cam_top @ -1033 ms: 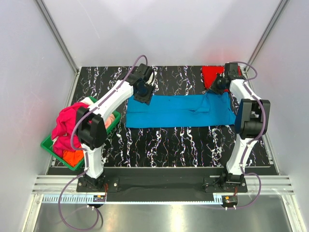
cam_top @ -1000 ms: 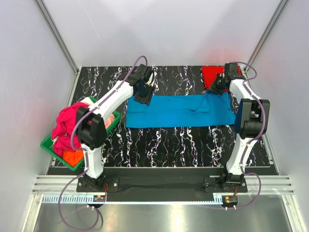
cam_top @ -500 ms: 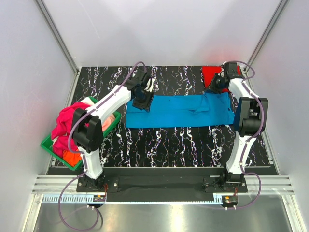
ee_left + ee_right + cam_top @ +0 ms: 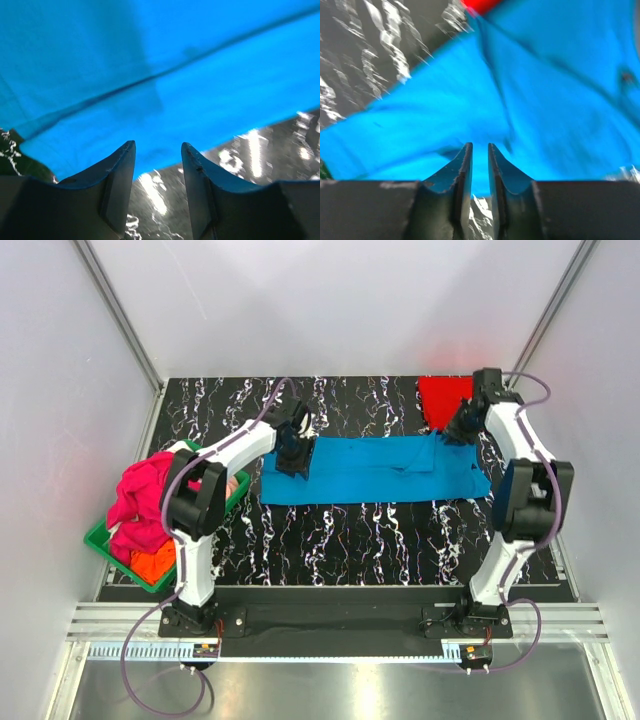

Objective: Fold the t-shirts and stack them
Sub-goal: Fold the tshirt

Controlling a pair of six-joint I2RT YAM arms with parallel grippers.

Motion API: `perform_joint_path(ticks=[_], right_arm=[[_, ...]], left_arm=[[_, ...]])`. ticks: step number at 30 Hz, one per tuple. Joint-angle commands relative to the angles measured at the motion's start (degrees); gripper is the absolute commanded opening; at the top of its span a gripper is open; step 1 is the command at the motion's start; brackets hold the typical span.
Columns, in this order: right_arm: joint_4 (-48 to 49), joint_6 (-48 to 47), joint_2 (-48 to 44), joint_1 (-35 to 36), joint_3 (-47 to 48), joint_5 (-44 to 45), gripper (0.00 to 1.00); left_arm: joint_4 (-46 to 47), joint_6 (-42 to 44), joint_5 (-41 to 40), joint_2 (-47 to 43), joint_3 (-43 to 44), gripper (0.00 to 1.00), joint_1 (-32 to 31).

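Black marbled tabletop (image 4: 330, 530) is carrying a bright blue soft cloth t-shirt (image 4: 370, 470), lying flat just ahead of both tools. Left gripper (image 4: 158, 146) is hovering, jaws apart, empty; right gripper (image 4: 480, 146) is showing a narrow slit, grip unclear. Cloth is looking light and limp; pinching edge corners seems best.

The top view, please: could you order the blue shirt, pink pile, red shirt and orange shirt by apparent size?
1. blue shirt
2. pink pile
3. red shirt, partly hidden
4. orange shirt, mostly buried, so its true size is unsure
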Motion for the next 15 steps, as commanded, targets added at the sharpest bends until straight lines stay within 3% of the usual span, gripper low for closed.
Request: perform_joint_path(ticks=[1, 15], right_arm=[[-4.8, 3.2, -7.4, -2.2, -9.0, 5.7, 0.23], [2.8, 1.9, -3.1, -8.8, -19.2, 10.7, 0.18]], left_arm=[[1.7, -0.8, -1.6, 1.5, 0.4, 0.47, 0.3], [1.0, -3.4, -11.2, 4.8, -4.1, 0.48, 0.4]])
